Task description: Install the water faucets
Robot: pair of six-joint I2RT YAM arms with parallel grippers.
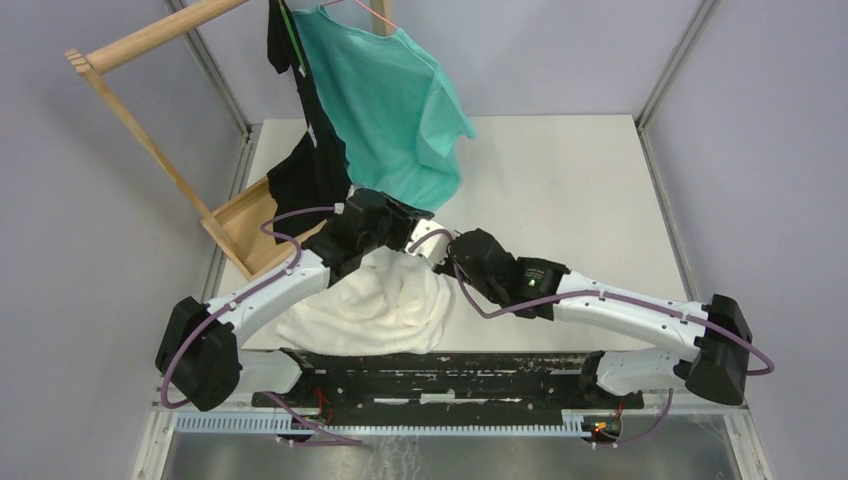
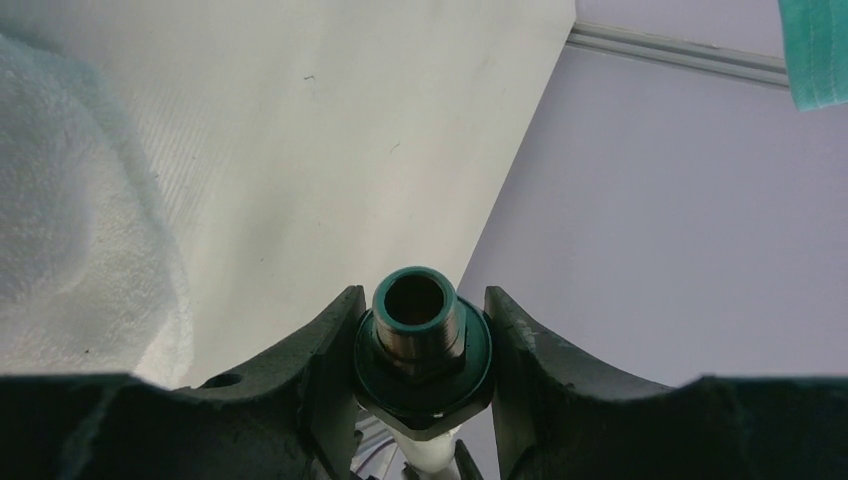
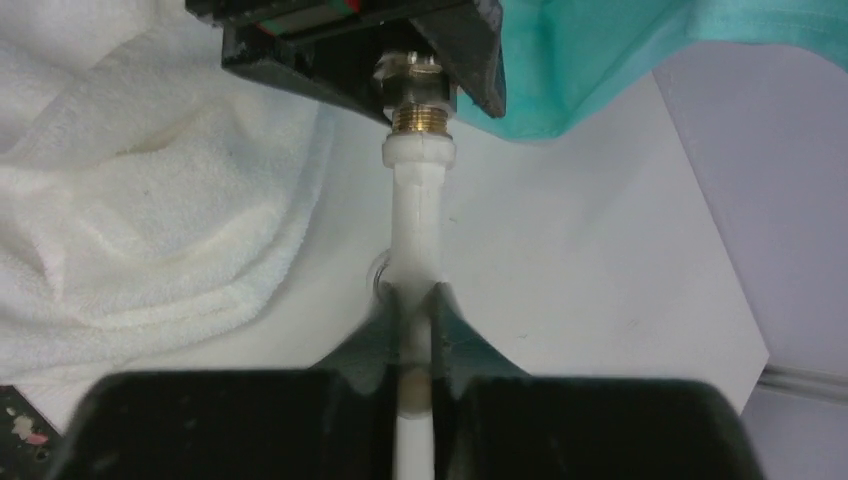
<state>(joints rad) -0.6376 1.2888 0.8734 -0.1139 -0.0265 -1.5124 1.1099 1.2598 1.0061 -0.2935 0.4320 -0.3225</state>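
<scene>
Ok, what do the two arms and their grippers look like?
The left arm and right arm have white link shells, black joint housings and bulky black bases. A purple cable loops along each. The left gripper's fingers and the right gripper's fingers are black curved plastic. A small green light glows near the right wrist.

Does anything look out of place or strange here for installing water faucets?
Yes: a teal shirt and a black garment hang from a wooden rack low over the work spot, and a crumpled white towel lies on the table. None belongs to faucet work.
</scene>
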